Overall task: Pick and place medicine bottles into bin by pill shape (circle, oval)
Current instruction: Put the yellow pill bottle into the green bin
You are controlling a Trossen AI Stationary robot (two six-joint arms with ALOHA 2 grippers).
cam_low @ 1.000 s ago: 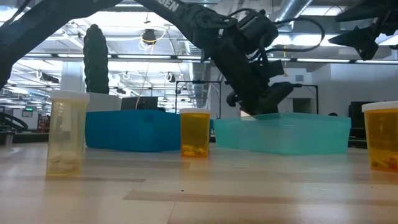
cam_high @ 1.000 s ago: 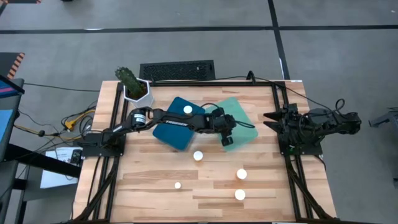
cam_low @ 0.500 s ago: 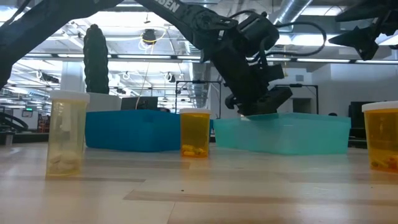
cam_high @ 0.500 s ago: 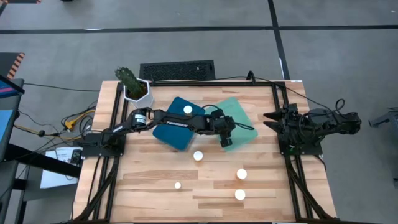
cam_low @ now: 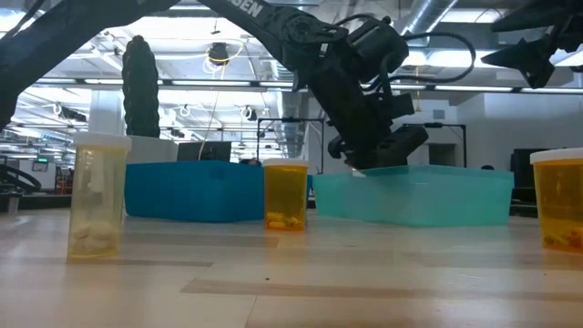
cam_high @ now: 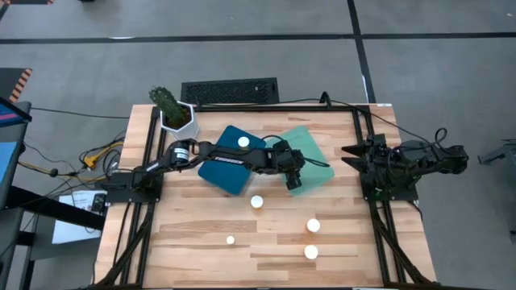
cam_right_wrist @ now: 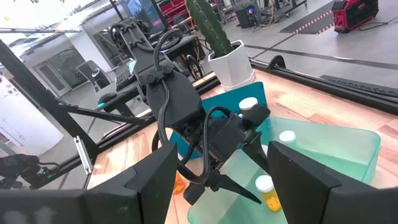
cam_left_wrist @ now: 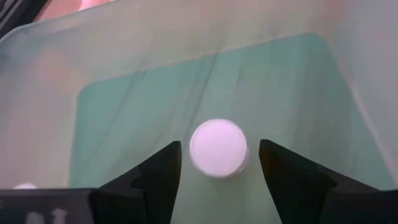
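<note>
My left gripper [cam_high: 293, 180] hangs open over the mint green tray [cam_high: 316, 153]. In the left wrist view its fingers stand on either side of a white-capped bottle [cam_left_wrist: 217, 148] that stands upright on the tray floor [cam_left_wrist: 280, 87], with a gap on each side. Another capped bottle [cam_right_wrist: 286, 137] also stands in the green tray. One bottle [cam_high: 243, 142] stands in the dark blue tray [cam_high: 226, 165]. Several bottles stand on the table: [cam_high: 257, 201], [cam_high: 313, 225], [cam_high: 311, 252], [cam_high: 230, 239]. My right gripper [cam_high: 348, 151] waits open at the table's right edge.
A white hexagonal pot with a cactus [cam_high: 173, 111] stands at the far left corner. A black keyboard-like grille [cam_high: 230, 90] lies behind the table's far edge. The near half of the table [cam_high: 185, 258] holds only the loose bottles.
</note>
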